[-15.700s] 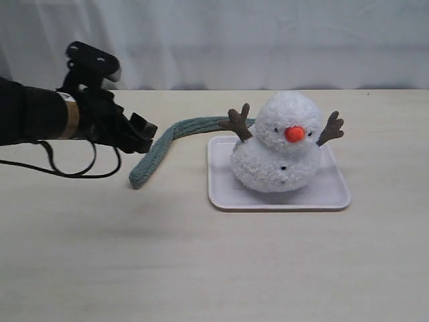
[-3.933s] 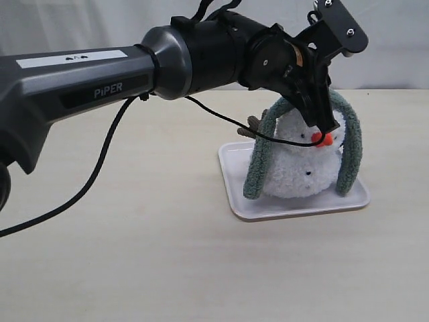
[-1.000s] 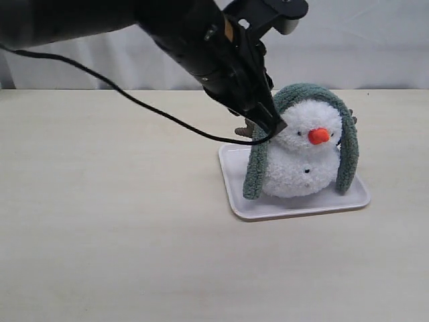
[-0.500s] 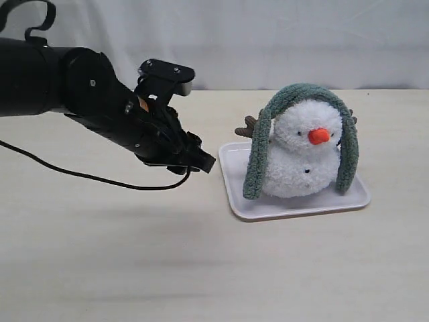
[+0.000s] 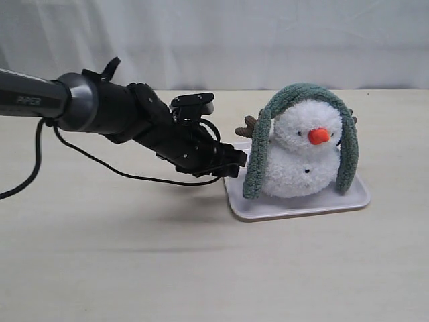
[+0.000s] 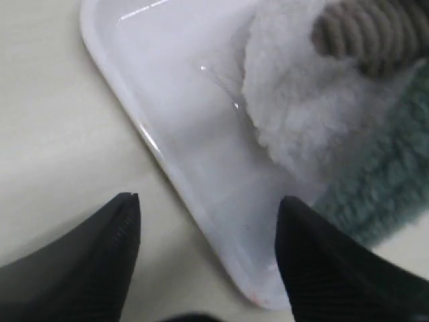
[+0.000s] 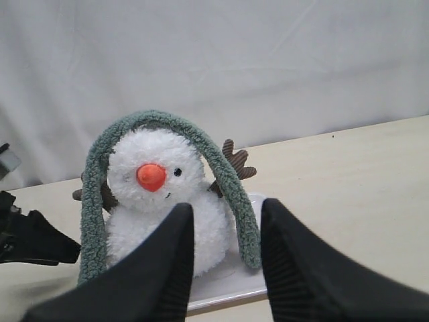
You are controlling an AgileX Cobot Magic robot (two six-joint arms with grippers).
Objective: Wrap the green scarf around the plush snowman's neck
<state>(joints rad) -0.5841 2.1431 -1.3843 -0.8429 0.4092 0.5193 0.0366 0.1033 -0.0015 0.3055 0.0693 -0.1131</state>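
Left gripper (image 5: 233, 163) hovers spread and empty at the white tray's (image 5: 295, 205) edge; right gripper (image 7: 226, 208) stands parted, empty. Green scarf (image 5: 305, 89) drapes over the plush snowman's (image 5: 298, 171) head.

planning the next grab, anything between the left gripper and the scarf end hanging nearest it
Nothing visible does. The left gripper is open at the tray's edge, and the scarf end hangs just past it, with only bare tray below the gap.

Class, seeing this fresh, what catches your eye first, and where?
The fluffy white, orange-nosed plush snowman sits on a white tray right of centre. The green scarf drapes over its head like a hood, with both ends hanging loose. The black left arm reaches in, jaws open at the tray's edge.
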